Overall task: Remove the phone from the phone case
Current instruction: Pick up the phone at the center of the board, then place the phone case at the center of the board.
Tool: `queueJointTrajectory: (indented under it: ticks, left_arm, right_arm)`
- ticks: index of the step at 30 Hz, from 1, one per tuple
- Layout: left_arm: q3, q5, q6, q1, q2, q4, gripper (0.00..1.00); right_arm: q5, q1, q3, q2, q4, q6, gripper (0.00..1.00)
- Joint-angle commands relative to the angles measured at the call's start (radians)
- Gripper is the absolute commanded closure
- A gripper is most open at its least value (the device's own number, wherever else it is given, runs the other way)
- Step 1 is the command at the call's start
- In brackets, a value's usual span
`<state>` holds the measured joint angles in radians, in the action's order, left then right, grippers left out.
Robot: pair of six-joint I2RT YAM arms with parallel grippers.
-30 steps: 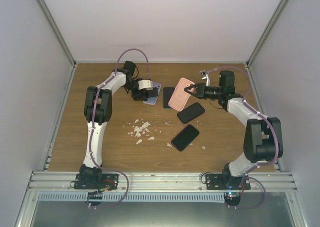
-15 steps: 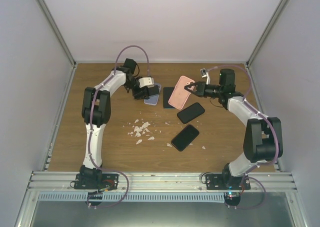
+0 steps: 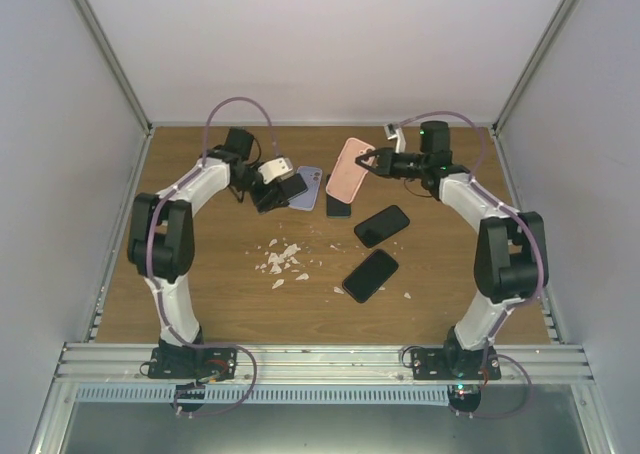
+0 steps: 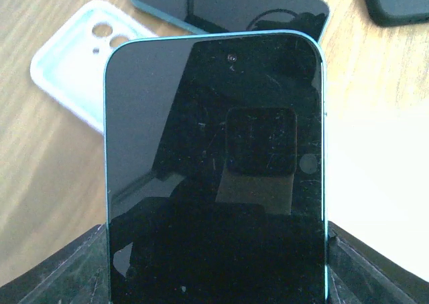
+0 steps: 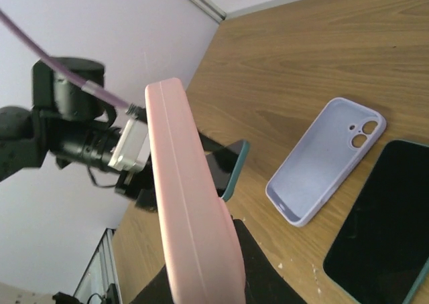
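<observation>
The phone (image 4: 214, 163) is being clasped by its two long edges in the left gripper (image 3: 277, 188), its screen facing the wrist camera and no case showing around its teal rim. Just beyond it, the empty lilac case (image 5: 326, 158) is lying flat on the table (image 3: 450, 264), so this extraction is looking finished. The right gripper (image 3: 372, 161) is pinching the pink case (image 5: 191, 210) tight and holding it lifted on edge. Whether a phone is sitting inside it I cannot tell. What is remaining, by my reading, is setting the bare phone down and possibly emptying the pink case.
</observation>
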<state>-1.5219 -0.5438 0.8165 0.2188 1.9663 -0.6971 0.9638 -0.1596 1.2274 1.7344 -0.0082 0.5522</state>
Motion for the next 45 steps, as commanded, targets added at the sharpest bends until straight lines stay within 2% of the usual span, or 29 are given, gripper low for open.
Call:
queueJointTrajectory:
  ticks: [1, 7, 13, 22, 31, 37, 39, 42, 45]
  left_arm:
    - [0.154, 0.015, -0.201, -0.067, -0.147, 0.185, 0.63]
    - [0.297, 0.044, -0.317, -0.151, -0.291, 0.253, 0.64]
    - [0.343, 0.043, -0.371, -0.181, -0.376, 0.283, 0.64]
    - [0.374, 0.035, -0.422, -0.195, -0.426, 0.316, 0.64]
    - [0.404, 0.028, -0.437, -0.200, -0.454, 0.325, 0.64]
    - [0.417, 0.008, -0.449, -0.200, -0.454, 0.327, 0.64]
    - [0.421, 0.002, -0.455, -0.200, -0.453, 0.331, 0.64]
    - [0.426, -0.003, -0.462, -0.200, -0.452, 0.334, 0.64]
    - [0.434, 0.000, -0.469, -0.200, -0.459, 0.339, 0.64]
  right_arm:
    - [-0.065, -0.066, 0.088, 0.091, -0.009, 0.002, 0.99]
    - [-0.086, -0.160, 0.224, 0.233, 0.025, 0.069, 1.00]
    - [-0.105, -0.252, 0.392, 0.389, 0.022, 0.076, 1.00]
    - [-0.103, -0.339, 0.593, 0.612, 0.013, 0.048, 0.99]
    - [-0.142, -0.374, 0.730, 0.749, -0.030, -0.018, 0.95]
    - [-0.200, -0.372, 0.762, 0.765, -0.072, -0.100, 0.70]
    - [-0.212, -0.370, 0.773, 0.766, -0.076, -0.116, 0.57]
    - [-0.220, -0.368, 0.801, 0.772, -0.093, -0.128, 0.46]
    - [-0.228, -0.365, 0.816, 0.766, -0.105, -0.134, 0.29]
